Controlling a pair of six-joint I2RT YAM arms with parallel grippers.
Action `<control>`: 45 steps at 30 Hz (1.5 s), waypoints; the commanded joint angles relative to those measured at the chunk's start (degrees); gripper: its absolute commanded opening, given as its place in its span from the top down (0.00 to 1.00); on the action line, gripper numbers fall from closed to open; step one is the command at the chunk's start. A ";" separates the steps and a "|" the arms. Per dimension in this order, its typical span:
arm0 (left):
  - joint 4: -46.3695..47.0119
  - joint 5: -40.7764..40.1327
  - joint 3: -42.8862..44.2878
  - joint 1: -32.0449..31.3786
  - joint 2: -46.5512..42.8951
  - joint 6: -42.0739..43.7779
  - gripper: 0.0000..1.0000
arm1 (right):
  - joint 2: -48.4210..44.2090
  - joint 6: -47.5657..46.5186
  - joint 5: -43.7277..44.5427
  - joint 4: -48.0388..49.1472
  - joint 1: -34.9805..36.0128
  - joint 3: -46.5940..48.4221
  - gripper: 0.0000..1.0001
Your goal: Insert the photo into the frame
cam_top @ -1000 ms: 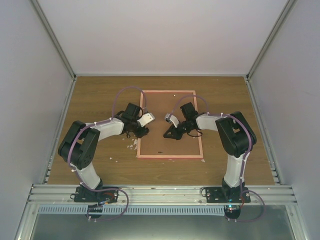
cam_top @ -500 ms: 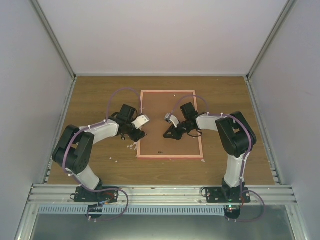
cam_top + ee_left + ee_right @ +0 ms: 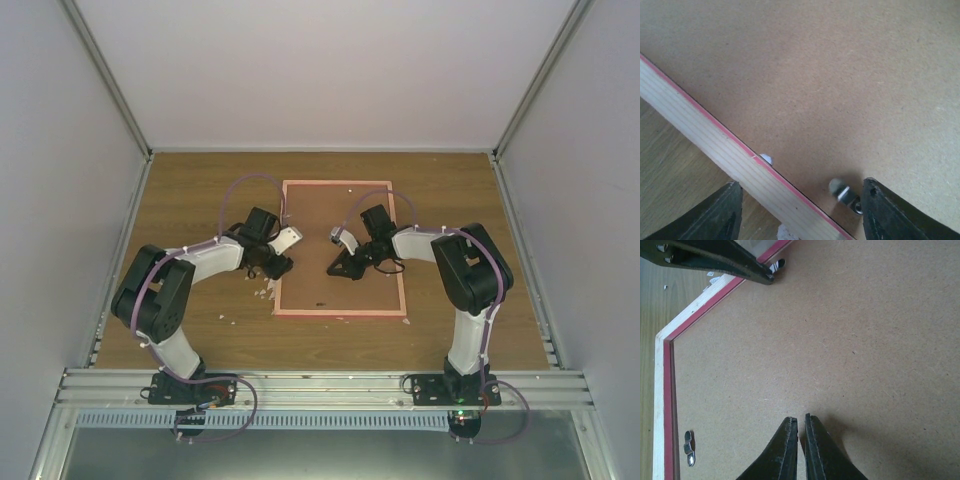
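1. A wood-grain table (image 3: 190, 185) filled the floor of a booth with plain white walls (image 3: 320, 70), and an aluminium rail (image 3: 320, 380) ran along its near side.
2. The frame (image 3: 340, 313) lay flat and back-up at the table's centre. A brown backing board (image 3: 345, 290) filled its opening.
3. Small white crumbs (image 3: 265, 290) lay scattered on the wood just off the frame's near-left corner.
4. The left gripper (image 3: 800, 183) was spread wide, straddling the frame's left rail and grasping nothing. A small metal clip (image 3: 844, 192) sat on the board by its inner finger.
5. The right gripper (image 3: 801, 419) was pinched together with nothing between its fingers, its tips low over the board.
6. Bare wood lay wide to the left and right of the frame. The strip at the far wall was narrower.
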 commanded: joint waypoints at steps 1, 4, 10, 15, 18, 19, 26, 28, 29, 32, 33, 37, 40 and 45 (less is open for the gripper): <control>0.52 -2.97 0.79 -0.43 3.25 -2.54 0.39 | 1.65 -0.89 9.28 -4.38 -0.01 -1.89 0.92; 0.10 -3.03 0.66 -0.34 3.27 -3.09 0.45 | 1.65 -1.19 9.80 -4.48 -0.01 -2.05 0.92; -2.02 -0.43 1.01 0.03 3.22 -3.78 0.59 | 1.57 -1.63 10.05 -4.61 -0.02 -2.06 0.92; -2.07 5.57 1.36 3.26 0.03 -5.37 0.51 | -0.36 -0.87 8.28 -4.36 0.32 -1.14 0.92; -1.48 9.97 1.15 5.97 -2.45 -6.95 0.49 | -1.96 1.07 5.93 -3.74 0.65 0.29 0.92; -1.22 11.41 0.99 6.84 -3.19 -7.49 0.49 | -2.33 1.80 5.28 -3.69 0.90 1.22 0.92; 0.01 18.82 -1.01 12.15 -5.07 -11.65 0.50 | -4.27 7.28 1.53 0.87 4.12 4.22 0.92; -0.05 19.78 -1.42 12.92 -4.32 -11.78 0.53 | -3.60 7.37 1.08 3.01 5.75 4.81 0.92; -0.16 20.30 -1.45 13.30 -3.83 -11.94 0.54 | -2.94 6.74 0.92 3.59 6.67 5.38 0.92; -0.49 21.63 -1.00 13.72 -2.36 -12.25 0.56 | -0.23 3.75 -1.05 5.14 8.70 7.50 0.89; -0.55 21.97 -0.82 13.73 -2.02 -12.29 0.56 | 0.79 2.40 -1.84 5.49 9.16 8.22 0.87; -0.51 22.77 -0.25 13.80 -0.43 -12.49 0.56 | 4.56 -3.23 -4.16 5.61 10.21 12.03 0.80; -0.55 22.70 0.36 13.78 0.84 -12.48 0.56 | 7.40 -7.59 -5.94 3.56 10.77 15.29 0.78; -0.41 22.80 1.02 13.81 2.67 -12.78 0.58 | 11.29 -13.86 -7.30 -2.03 11.60 19.88 0.78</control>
